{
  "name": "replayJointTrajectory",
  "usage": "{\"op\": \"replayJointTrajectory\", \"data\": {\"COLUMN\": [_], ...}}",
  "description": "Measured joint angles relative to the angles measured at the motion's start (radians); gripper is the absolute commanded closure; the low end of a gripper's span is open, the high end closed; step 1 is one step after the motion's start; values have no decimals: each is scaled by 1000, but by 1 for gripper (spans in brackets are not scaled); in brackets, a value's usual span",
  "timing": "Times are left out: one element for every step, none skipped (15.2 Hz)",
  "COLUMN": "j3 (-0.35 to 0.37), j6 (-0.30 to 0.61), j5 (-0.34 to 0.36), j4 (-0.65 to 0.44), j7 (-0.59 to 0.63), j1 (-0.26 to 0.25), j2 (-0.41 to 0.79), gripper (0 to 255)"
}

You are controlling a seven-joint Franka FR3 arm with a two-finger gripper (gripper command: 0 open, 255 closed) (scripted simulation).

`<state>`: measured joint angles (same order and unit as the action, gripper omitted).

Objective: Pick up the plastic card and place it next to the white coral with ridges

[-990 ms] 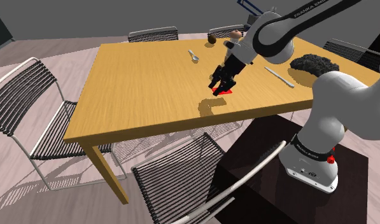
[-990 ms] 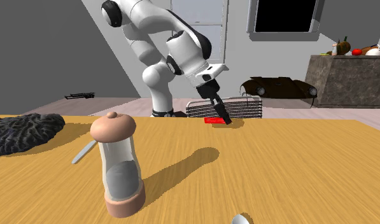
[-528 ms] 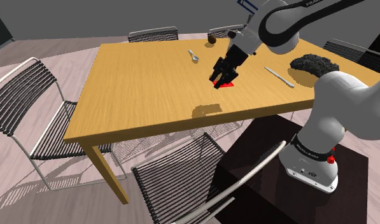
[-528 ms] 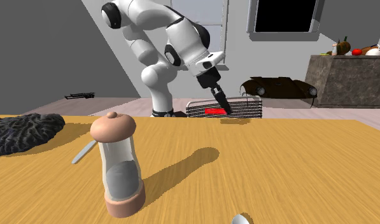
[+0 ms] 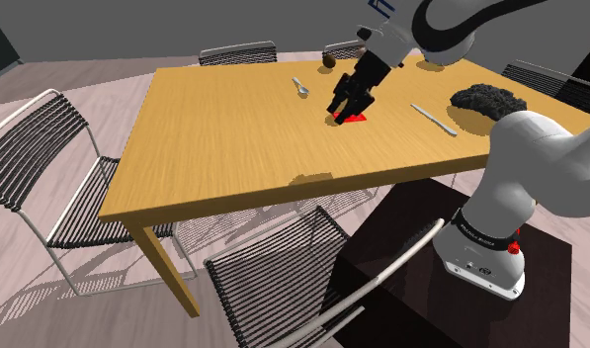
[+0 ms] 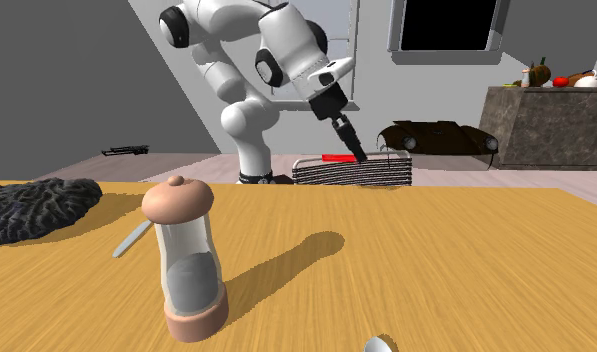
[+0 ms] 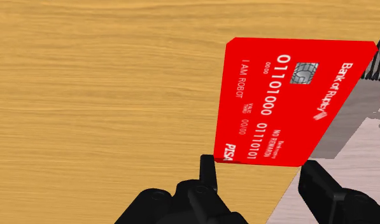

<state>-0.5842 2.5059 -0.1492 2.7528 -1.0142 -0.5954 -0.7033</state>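
Right now the red card (image 7: pixel 290 102) is clamped across its width in the black gripper (image 7: pixel 265 178), with the fingers closed on it. It hangs in the air clear of the table (image 5: pixel 213 129), its face w/ chip + numbers toward the wrist cam.

Pick looks done. Left to do: carry + set-down, so approx. halfway by steps. The coral (image 5: pixel 490 99) is drawn dark, nearly black, not white, w/ a ridged surface. It sits near a table corner, well apart from the card.

A knife (image 5: pixel 433 117) lies between coral and card, nearer the coral, and the set-down spot prob. has to miss it. Farther from the coral are a spoon (image 5: pixel 300 87) and a grinder (image 6: pixel 186 260) w/ clear body and tan cap.

The table is orange-brown wood grain, w/ wire-back chairs (image 5: pixel 36 158) around it. The stand (image 5: pixel 549 297), a dark box, is off the table edge near the coral. Floor is pale planks, walls grey. Across the room from the coral are a counter (image 6: pixel 546 125) w/ small items and a framed black area (image 6: pixel 446 22) on the wall.
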Motion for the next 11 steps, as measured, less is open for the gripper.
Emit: {"op": "replayJointTrajectory", "data": {"j3": [6,14,20,26,32,42,47,47,44,48,44], "j6": [-14,-28,-41,-54,-70,-86,-99,-114,-134,-158,-187], "j5": [2,5,7,9,11,15,16,24,34,48,64], "j4": [-10,-17,-24,-34,-47,-51,-61,-56,-50,-32,-15], "j7": [6,15,21,27,35,45,50,49,43,42,33], "j1": [3,7,11,14,16,23,25,38,56,84,114], "j2": [-4,-10,-16,-21,-23,-36,-39,-56,-78,-116,-155], "gripper": [255,255,255,255,255,255,255,255,255,255,255]}}
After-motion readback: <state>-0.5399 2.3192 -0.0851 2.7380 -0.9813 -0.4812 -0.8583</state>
